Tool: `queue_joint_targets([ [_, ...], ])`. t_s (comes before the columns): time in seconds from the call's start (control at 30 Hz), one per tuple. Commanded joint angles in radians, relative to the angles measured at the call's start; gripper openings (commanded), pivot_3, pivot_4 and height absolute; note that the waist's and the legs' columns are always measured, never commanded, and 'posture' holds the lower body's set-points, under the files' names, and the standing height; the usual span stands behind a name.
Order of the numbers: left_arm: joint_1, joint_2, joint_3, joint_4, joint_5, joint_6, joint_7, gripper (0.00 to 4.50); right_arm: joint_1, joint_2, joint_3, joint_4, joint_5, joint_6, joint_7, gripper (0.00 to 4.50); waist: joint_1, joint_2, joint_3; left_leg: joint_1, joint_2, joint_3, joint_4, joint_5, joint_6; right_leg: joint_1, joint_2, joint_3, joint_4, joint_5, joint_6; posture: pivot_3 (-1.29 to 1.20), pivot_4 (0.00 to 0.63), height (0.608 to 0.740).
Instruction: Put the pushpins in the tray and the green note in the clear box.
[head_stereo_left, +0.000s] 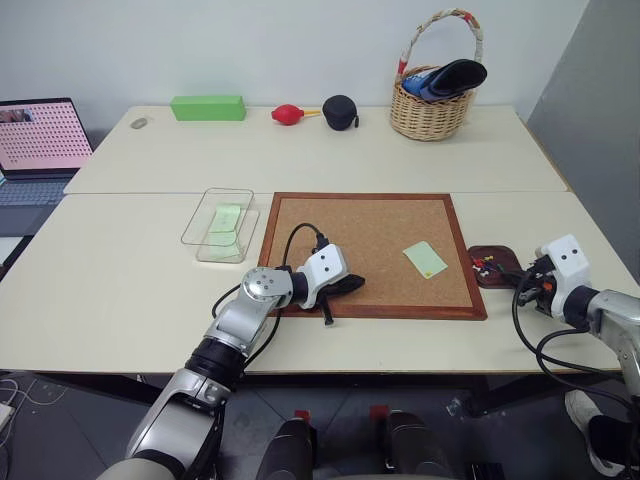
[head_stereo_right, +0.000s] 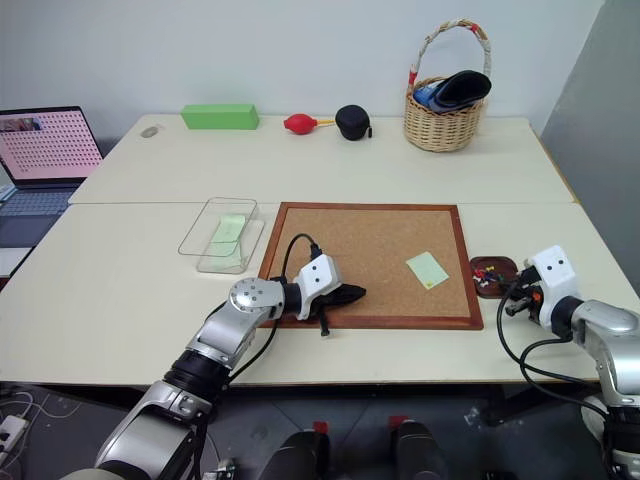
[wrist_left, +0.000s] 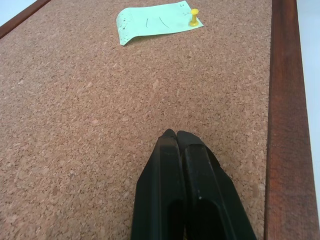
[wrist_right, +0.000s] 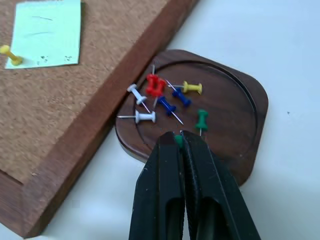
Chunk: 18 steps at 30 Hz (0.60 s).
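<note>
Tray (head_stereo_left: 497, 266) right of corkboard (head_stereo_left: 370, 250), holding pushpins (wrist_right: 165, 97).

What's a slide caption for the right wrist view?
Right gripper, barely open at a green pushpin, above the tray of loose pins beside the corkboard.

The setting looks like an office or lab test room: two plain cream tables pushed together into one tabletop (head_stereo_left: 330, 160) against a bare white wall, an open laptop (head_stereo_left: 38, 140) at one end, and a wood-framed corkboard (head_stereo_left: 370, 250) among staged desk items.
</note>
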Motion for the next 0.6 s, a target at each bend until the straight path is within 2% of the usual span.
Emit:
queue_joint_targets([
  [0.03,0.028,0.011,-0.029,0.09,0.067,0.032,0.024,0.0,-0.027,-0.011,-0.005,0.013,-0.015,-0.036,-0.005,0.83,0.0,0.0,0.0,0.0,0.0,0.0,0.0,0.0,0.0,0.0,0.0,0.0,0.0,0.0,0.0,0.0,0.15,0.74],
  [0.33,0.033,0.013,-0.026,0.084,0.066,0.034,0.025,0.0,-0.064,0.008,0.011,0.052,-0.041,-0.071,-0.035,2.53,0.0,0.001,0.0,0.0,0.0,0.0,0.0,0.0,0.0,0.0,0.0,0.0,0.0,0.0,0.0,0.0,0.15,0.74],
  [0.6,0.033,0.014,-0.027,0.083,0.066,0.032,0.024,0.0,-0.078,0.025,-0.05,-0.011,0.06,-0.077,0.017,2.53,0.0,0.001,-0.001,0.0,0.0,0.0,0.0,0.0,0.0,0.0,0.0,0.0,0.0,0.0,0.0,0.0,0.15,0.74],
])
